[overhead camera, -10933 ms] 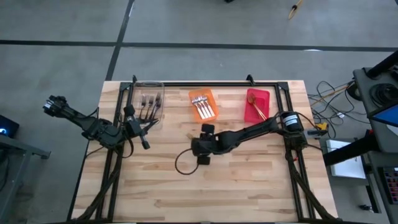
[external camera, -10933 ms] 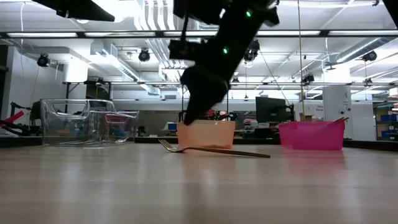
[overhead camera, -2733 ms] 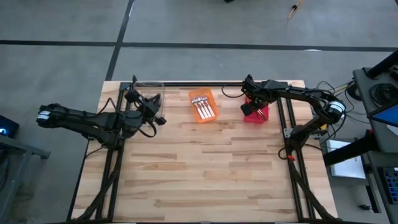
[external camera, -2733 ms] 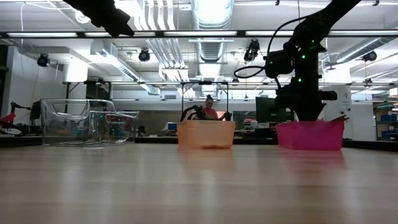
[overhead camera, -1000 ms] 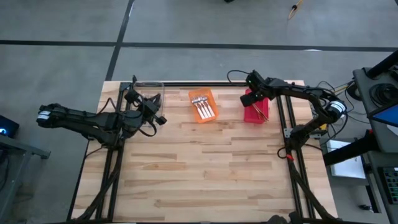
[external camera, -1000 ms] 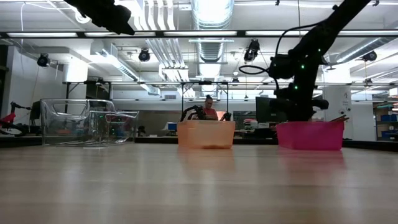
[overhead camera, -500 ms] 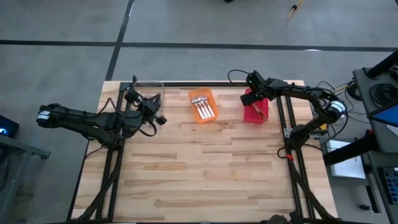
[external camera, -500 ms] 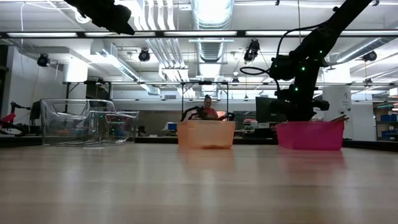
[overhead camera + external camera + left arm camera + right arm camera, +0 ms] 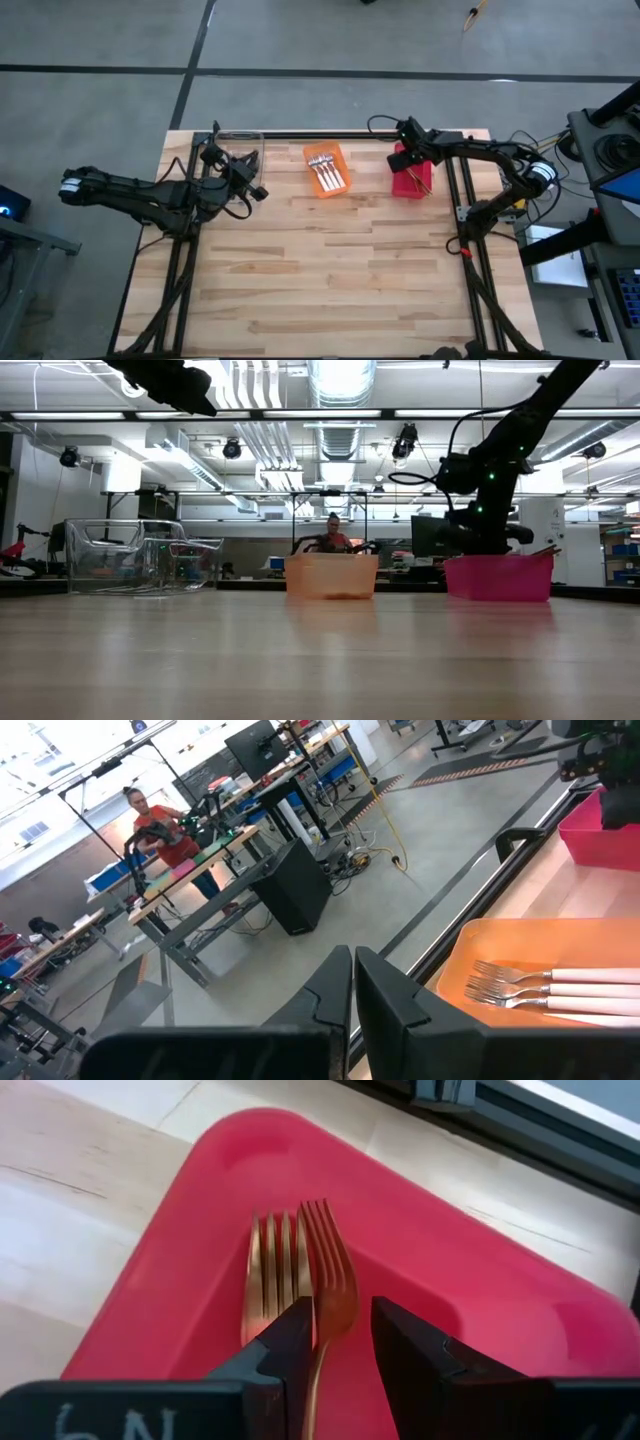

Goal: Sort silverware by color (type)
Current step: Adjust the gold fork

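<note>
While over red bin (image 9: 180, 1280), gold fork (image 9: 330, 1295) between right gripper (image 9: 338, 1342) fingers, seemingly ungripped.

1. Left arm (image 9: 140, 195): dark, slim jointed links; a pale band at its outer end; thin black cables looped beside the wrist.
2. Right arm (image 9: 480, 152): dark links; a white ring at the joint near the table's edge; black cable arcing over the forearm; small green lights visible in the low view.
3. Left gripper (image 9: 352, 995): two matte black, angular, blocky fingers.
4. Right gripper (image 9: 340, 1342): two black moulded fingers; white handwritten marks on the body below.
</note>
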Robot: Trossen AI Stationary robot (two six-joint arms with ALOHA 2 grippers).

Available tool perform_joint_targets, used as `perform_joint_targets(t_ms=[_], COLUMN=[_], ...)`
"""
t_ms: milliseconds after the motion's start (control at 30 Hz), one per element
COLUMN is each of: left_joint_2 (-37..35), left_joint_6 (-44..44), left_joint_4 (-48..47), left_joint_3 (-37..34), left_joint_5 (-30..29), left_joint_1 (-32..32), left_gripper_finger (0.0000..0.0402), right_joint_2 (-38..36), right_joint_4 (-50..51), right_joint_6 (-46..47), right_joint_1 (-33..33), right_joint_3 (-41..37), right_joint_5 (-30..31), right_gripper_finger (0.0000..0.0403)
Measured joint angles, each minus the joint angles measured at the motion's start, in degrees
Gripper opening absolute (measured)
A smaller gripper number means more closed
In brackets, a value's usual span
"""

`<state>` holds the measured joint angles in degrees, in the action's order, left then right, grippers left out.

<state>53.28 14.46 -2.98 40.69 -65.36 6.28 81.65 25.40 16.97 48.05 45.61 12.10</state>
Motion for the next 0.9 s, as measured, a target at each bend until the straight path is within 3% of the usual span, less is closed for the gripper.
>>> perform_joint_targets(t_ms=[900], left_joint_2=[0.0], left_joint_6=[0.0], left_joint_4=[0.02], left_joint_3=[0.0], left_joint_5=[0.0], left_joint_1=[0.0], left_gripper_finger=[0.0001], right_joint_2=[0.0], right_joint_4=[-5.98], right_joint_6=[1.74], right_joint_1=[0.11], right_joint_3=[-3.85], right_joint_5=[0.0], right_gripper_finger=[0.0098])
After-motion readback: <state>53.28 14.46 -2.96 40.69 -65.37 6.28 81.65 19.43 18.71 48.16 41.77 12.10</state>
